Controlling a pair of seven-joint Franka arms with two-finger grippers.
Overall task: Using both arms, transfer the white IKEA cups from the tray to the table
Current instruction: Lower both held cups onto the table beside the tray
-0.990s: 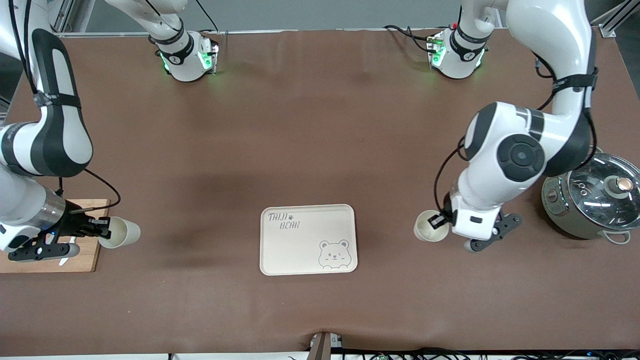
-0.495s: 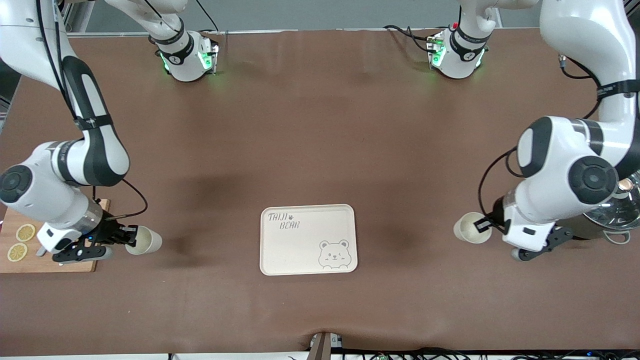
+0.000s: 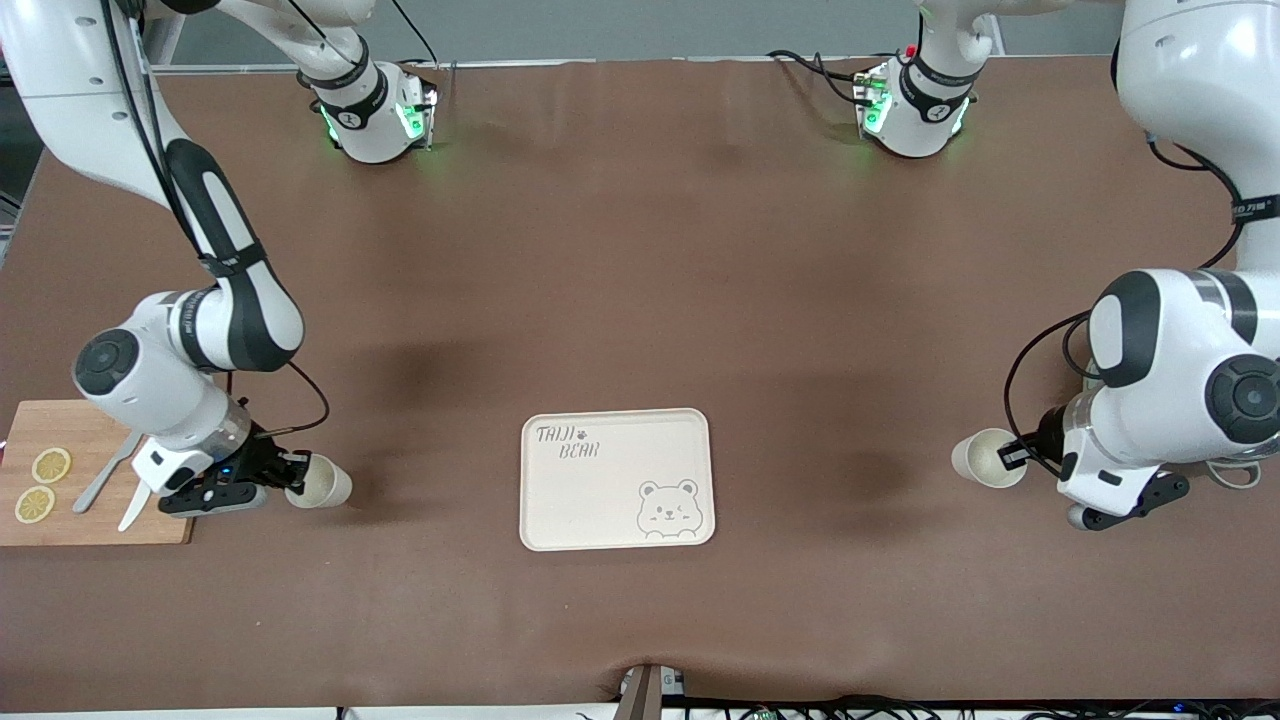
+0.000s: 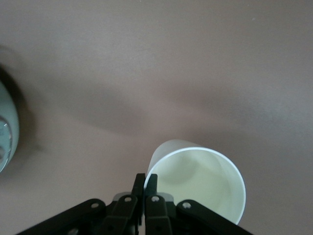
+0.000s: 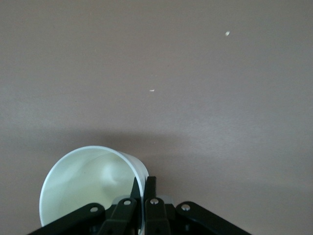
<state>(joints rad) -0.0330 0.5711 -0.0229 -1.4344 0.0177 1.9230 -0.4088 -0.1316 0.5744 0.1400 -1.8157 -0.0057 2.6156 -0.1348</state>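
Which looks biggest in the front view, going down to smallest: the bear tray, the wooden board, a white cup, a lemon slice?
1. Tray, largest.
2. Wooden board, though the picture's edge cuts it off.
3. The white cups, both alike, each held by an arm's jaws.
4. Lemon slices, smallest.

Bright, even overhead light floods the brown table (image 3: pixel 640 250) in the front view, sharp edge to edge, with soft dark shadow patches lying on the cloth beside the cream tray (image 3: pixel 617 478) and green indicator glow at both arm bases. In the left wrist view a broad, blurry diagonal shadow crosses the table, the held white cup (image 4: pixel 198 178) glows pale with a crisp rim, and the gripper links nearest the lens go dark and soft. The right wrist view is dimmer and greyer, a soft shadow pooling by its cup (image 5: pixel 90 183), two tiny bright specks catching light on the cloth.
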